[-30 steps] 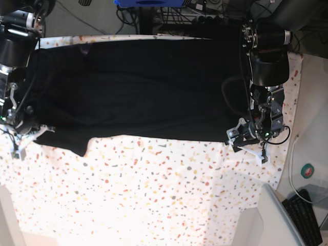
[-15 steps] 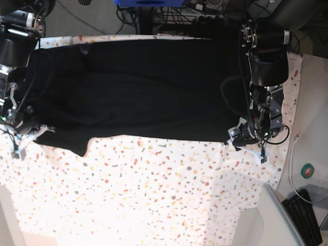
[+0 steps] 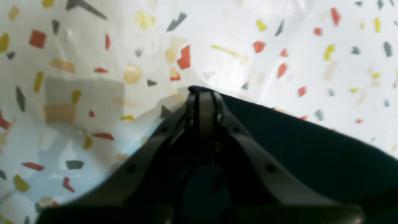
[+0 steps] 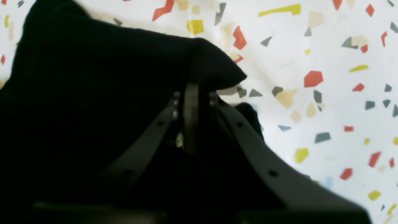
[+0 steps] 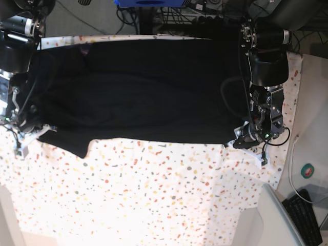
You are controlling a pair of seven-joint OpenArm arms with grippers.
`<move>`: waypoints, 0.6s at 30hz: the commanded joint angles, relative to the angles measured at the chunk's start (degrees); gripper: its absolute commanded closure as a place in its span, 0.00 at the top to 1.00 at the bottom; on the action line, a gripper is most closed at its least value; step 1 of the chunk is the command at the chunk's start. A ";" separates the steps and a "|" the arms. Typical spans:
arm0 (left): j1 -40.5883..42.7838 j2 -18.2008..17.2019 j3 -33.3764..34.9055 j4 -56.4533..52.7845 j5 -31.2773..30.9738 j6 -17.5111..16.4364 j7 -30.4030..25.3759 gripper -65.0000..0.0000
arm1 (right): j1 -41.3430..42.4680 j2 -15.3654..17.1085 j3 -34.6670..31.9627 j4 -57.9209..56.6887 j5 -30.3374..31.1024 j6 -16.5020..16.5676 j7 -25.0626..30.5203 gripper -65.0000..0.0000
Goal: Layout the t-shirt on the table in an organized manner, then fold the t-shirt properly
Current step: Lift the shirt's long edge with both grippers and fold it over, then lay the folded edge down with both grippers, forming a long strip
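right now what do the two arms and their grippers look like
Both arms are bulky black cylinders with silver metal rings at the joints and thin black cables looping alongside. The left gripper has dark fingers tapering to a point, with small round screw holes along each. The right gripper matches: dark fingers with the same holes, on a black wrist.

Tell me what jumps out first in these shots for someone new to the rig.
The big black t-shirt spread wide across the far half of the speckled table dominates the base view. Next are the two arms at its near corners: the left gripper is shut on a corner of the cloth at that view's right, and the right gripper is shut on a bunched fold at its left.
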 commanded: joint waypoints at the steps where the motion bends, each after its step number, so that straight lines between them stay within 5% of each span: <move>1: -1.83 -0.65 -0.04 2.10 -0.05 -0.09 -1.17 0.00 | 2.66 1.09 0.02 -0.28 0.60 0.31 2.46 0.00; 12: -4.47 -0.65 0.05 3.60 -0.14 -0.09 -1.08 0.00 | 11.89 4.87 -12.73 -16.99 0.60 0.31 21.00 0.00; 18: -5.52 -0.65 -0.04 3.60 -0.14 -0.09 -1.08 0.00 | 14.35 4.96 -13.26 -20.42 0.51 0.31 29.62 0.00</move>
